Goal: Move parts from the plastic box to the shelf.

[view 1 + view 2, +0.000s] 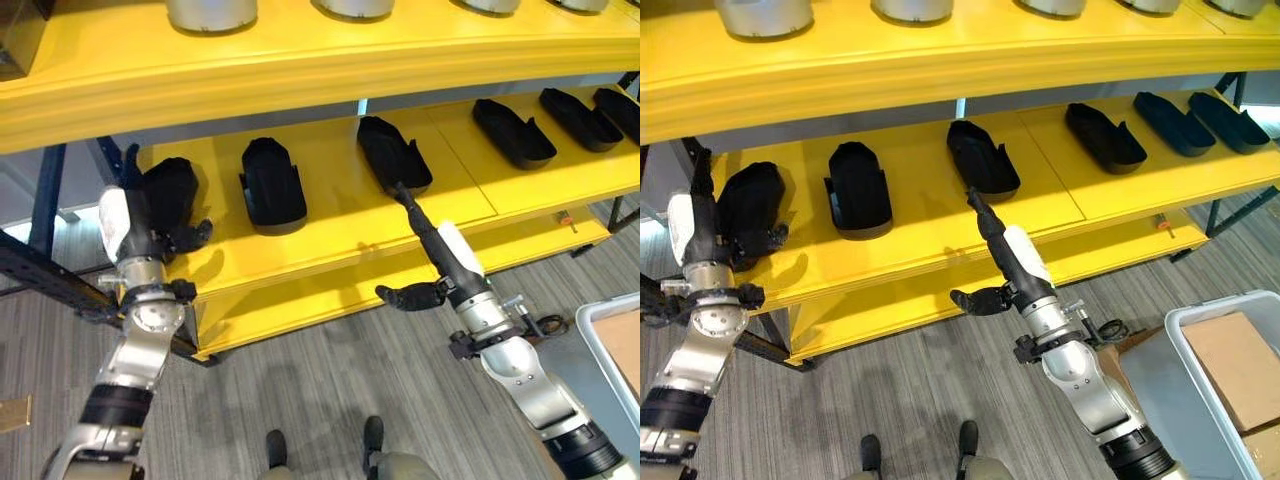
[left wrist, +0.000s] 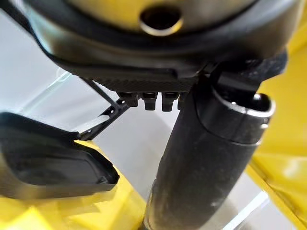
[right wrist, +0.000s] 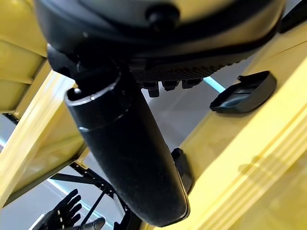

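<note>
Yellow shelf (image 1: 330,215) carrying a row of black parts. Left robot hand (image 1: 135,215) raised at the shelf's left end, fingers straight and upright, thumb curled beside the leftmost part (image 1: 170,190), holding nothing. Right robot hand (image 1: 435,250) stretched toward the shelf, fingers straight, tips at the near end of the third part (image 1: 393,152), thumb spread out to the side. Second part (image 1: 272,185) lying between those two. Grey plastic box (image 1: 1230,370) on the floor at far right, cardboard inside.
</note>
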